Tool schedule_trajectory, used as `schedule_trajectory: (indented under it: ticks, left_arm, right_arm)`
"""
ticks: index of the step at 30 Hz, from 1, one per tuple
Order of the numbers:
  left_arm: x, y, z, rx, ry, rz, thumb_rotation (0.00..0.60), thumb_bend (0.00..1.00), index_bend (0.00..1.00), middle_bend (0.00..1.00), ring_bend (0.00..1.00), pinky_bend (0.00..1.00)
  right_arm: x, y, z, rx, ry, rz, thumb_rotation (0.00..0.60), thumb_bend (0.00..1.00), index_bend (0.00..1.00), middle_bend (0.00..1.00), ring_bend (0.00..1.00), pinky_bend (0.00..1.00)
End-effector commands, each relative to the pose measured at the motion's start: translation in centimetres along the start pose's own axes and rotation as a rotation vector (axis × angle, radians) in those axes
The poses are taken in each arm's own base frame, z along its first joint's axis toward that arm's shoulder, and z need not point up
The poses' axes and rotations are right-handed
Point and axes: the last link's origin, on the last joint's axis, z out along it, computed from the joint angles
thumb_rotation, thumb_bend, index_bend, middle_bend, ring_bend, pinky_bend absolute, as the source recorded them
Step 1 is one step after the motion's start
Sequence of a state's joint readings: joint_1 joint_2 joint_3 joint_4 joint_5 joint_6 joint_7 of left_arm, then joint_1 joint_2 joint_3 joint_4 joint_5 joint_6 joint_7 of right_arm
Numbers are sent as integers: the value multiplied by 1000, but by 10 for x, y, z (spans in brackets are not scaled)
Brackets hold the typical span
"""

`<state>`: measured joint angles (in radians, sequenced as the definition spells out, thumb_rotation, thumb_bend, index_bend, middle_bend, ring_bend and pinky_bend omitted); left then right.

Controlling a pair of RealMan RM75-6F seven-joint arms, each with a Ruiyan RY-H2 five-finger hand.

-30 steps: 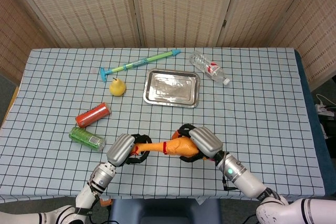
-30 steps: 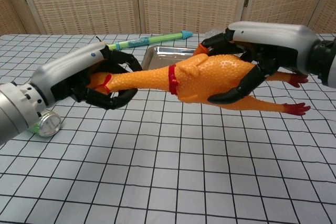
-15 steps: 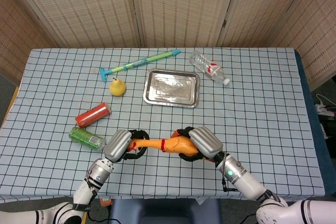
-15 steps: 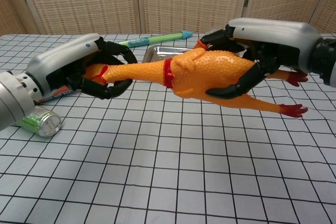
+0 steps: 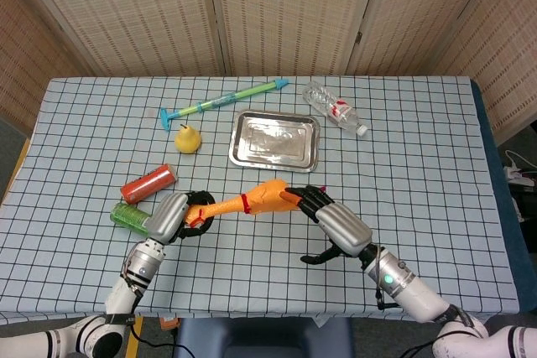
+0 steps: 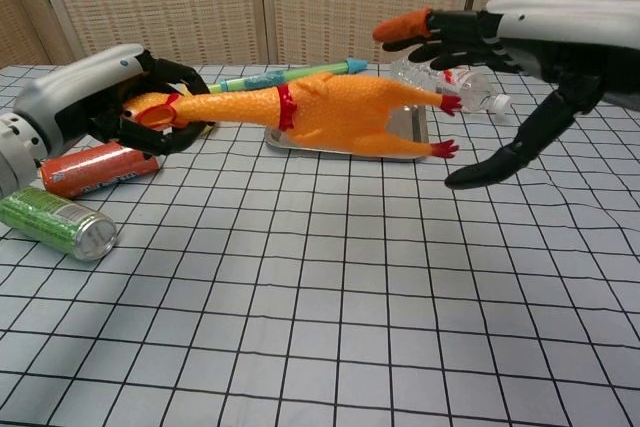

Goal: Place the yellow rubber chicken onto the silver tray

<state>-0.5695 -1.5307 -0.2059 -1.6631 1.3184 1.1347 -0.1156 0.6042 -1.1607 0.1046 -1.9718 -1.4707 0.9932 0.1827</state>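
Chicken (image 6: 320, 112) is gripped at its head by the left hand (image 6: 95, 107), held mid-frame above the worktop (image 6: 320, 297); right hand (image 6: 510, 67) is spread open, nothing held.

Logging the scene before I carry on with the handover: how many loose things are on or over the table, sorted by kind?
Toys: 2, rubber chicken and water squirter
Cans: 2, red can and green can
Bottles: 1, clear bottle
Trays: 1, silver tray
Fruit: 1, yellow pear
Total: 7
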Motion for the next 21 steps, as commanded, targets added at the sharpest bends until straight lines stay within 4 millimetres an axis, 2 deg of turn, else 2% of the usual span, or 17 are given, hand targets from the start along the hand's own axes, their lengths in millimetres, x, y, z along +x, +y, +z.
schedule_trajectory:
  ticks: [1,6,10,16,21]
  left_arm:
    - [5,-7,5,26,-2,-10,600,755,782,684,534,677]
    - [7,-19,22,51,-3,2,600,754,782,684,534,678]
    - [6,-30,47,80,-11,-5,600,753,783,687,534,672]
    - [3,-45,87,120,-22,-10,600,748,784,690,534,670]
    - [4,-52,119,140,4,-29,600,748,784,690,534,669]
  right_arm:
    - [12,8,-15,-11,43,-10,600,29,0,0,0,0]
    - [20,33,-48,-95,97,-140,600,29,0,0,0,0]
    - [20,59,-83,-197,199,-303,600,29,0,0,0,0]
    - [15,81,-119,-297,298,-412,600,29,0,0,0,0]
    - [11,94,-135,-351,313,-417,600,29,0,0,0,0]
